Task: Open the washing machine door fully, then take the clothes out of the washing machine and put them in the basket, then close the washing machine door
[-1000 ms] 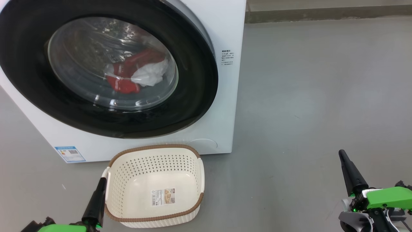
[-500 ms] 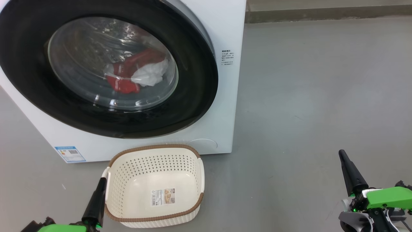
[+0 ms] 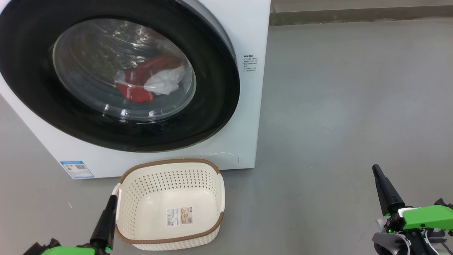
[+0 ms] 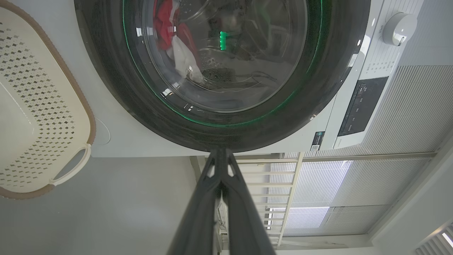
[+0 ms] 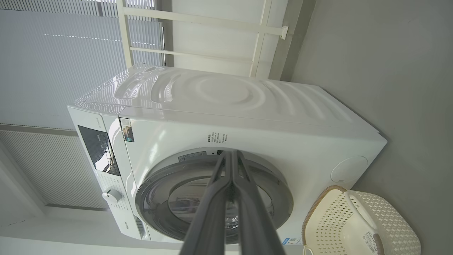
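I judge nothing is done yet: washing machine door [image 3: 219,88] unopened; clothes [image 3: 141,88] inside the washing machine [image 3: 247,35]; basket [image 3: 170,161] before it empty; left gripper [image 4: 220,152] and right gripper [image 5: 231,153] fingers pressed together, holding nothing.

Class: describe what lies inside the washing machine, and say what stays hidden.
Through the glass of the washing machine door, red and white clothes lie bunched in the drum. Whatever lies beneath them is covered.
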Controlling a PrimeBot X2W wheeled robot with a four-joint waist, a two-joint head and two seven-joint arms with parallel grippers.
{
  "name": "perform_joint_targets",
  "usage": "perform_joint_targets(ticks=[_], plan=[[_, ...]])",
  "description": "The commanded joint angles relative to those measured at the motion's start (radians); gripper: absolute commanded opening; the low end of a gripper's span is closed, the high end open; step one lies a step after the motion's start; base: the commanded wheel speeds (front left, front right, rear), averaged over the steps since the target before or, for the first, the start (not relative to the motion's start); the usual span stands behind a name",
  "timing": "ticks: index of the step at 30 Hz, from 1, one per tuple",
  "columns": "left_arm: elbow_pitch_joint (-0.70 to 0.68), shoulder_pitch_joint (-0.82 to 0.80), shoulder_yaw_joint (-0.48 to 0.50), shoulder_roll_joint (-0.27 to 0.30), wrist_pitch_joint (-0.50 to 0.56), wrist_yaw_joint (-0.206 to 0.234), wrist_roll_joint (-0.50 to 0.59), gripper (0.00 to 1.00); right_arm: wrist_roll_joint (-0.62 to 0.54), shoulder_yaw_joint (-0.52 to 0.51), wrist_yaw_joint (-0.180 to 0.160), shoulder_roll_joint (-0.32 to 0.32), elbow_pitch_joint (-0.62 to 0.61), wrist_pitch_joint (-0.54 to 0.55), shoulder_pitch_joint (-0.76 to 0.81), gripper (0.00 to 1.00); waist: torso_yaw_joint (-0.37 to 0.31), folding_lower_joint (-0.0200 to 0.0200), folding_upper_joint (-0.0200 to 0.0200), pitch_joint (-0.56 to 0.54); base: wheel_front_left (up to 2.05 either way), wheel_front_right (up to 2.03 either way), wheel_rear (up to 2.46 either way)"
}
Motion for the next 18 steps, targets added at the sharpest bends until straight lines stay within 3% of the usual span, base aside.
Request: perform_joint_targets(ticks=[1,7,8,18], plan=[[-0.026,-0.039,0.027,0.022,0.004,-0.007,-0.007,0.0,-0.001,0.02,0.0,-0.012,-0.029,0.005,-0.041,0.0,0.0,0.0,0.0,0.0,0.0,0.0,0.0],[-0.026,-0.039,0.027,0.022,0.004,-0.007,-0.007,0.0,-0.001,0.02,0.0,-0.012,-0.029,0.005,-0.041,0.0,0.0,0.0,0.0,0.0,0.0,0.0,0.0],[0.004,0.001,0.0,-0.001,0.0,0.0,0.0,1.0,0.0,0.0,0.0,0.001,0.004,0.0,0.001,1.0,0.0,0.0001,0.0,0.0,0.0,0.0,0.0],[0.009,0.021,-0.01,-0.009,-0.024,0.0,0.019,1.0,-0.015,0.02,0.0,0.007,0.016,-0.023,0.016,1.0,0.003,0.002,0.0,-0.002,0.0,0.0,0.0]])
